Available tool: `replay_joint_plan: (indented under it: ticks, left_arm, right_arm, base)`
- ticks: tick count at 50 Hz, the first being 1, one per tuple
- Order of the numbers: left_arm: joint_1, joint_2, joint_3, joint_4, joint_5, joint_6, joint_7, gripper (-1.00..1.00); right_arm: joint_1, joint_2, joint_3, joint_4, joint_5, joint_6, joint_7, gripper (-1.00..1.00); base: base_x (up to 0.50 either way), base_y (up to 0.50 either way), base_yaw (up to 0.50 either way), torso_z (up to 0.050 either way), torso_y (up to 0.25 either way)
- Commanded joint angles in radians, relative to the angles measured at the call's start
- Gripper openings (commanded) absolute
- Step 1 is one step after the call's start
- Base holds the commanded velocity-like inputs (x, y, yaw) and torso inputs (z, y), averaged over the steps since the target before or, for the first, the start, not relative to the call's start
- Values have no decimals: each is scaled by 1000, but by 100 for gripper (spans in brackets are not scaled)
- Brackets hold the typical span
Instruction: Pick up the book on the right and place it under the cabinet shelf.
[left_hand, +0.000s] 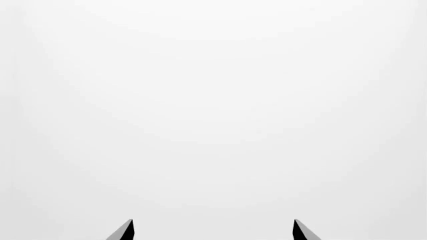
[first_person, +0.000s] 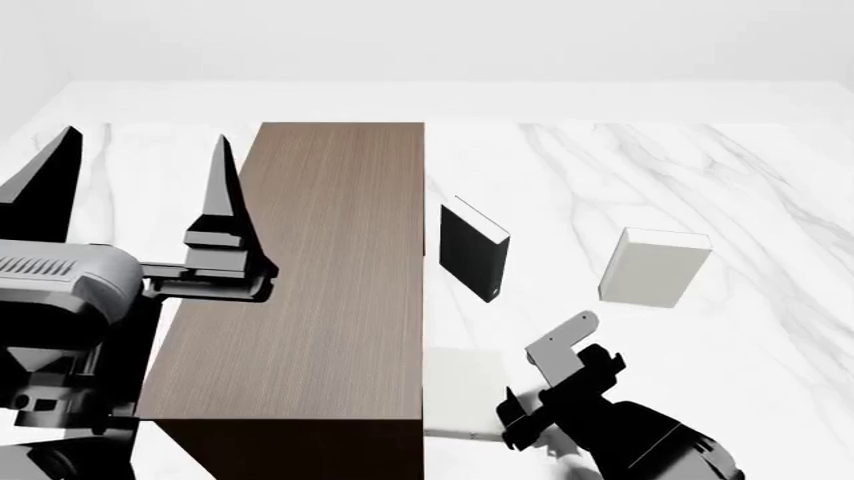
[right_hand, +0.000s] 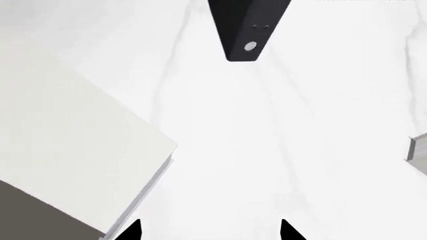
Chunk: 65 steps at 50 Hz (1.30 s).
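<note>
The book is a thin pale slab lying flat on the marble floor, tight against the right side of the cabinet shelf, a tall dark brown wood-grain box. My right gripper hovers low just right of the book, open and empty. In the right wrist view the book lies outside one fingertip of the right gripper, with bare floor between the tips. My left gripper is raised left of the cabinet, open. The left wrist view holds only blank white beyond the left gripper.
A black box-like device stands upright just right of the cabinet, ahead of the right gripper. A thicker pale blocky book stands farther right; its edge shows in the right wrist view. White marble floor surrounds them.
</note>
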<state>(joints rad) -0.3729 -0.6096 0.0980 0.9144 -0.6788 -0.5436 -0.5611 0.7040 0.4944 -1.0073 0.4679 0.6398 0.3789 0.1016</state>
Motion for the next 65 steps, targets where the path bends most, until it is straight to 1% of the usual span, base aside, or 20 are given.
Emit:
replay_joint_plan:
  ticks: [1,29,45,65]
  left_arm:
    - [1,-5,-1,2,-3,3,-4,100]
    - [2,-14,-2,0,-12,13,-11,100]
    - [1,-19,0,0,-15,16,-15,100]
    - [3,-26,-2,0,-23,23,-20,100]
  right_arm:
    - [0,-13,-16,-30,21,4,-15,100]
    - [26,-82,-32,35,-8,-33,-45,100]
    - [33,-92,-36,27,-10,-30,-49,100]
    - [63,-139,-38,75,-22,-49,-68,100]
  base:
    - [0,0,0,0,0]
    - [0,0,0,0,0]
    - [0,0,0,0,0]
    - [0,0,0,0,0]
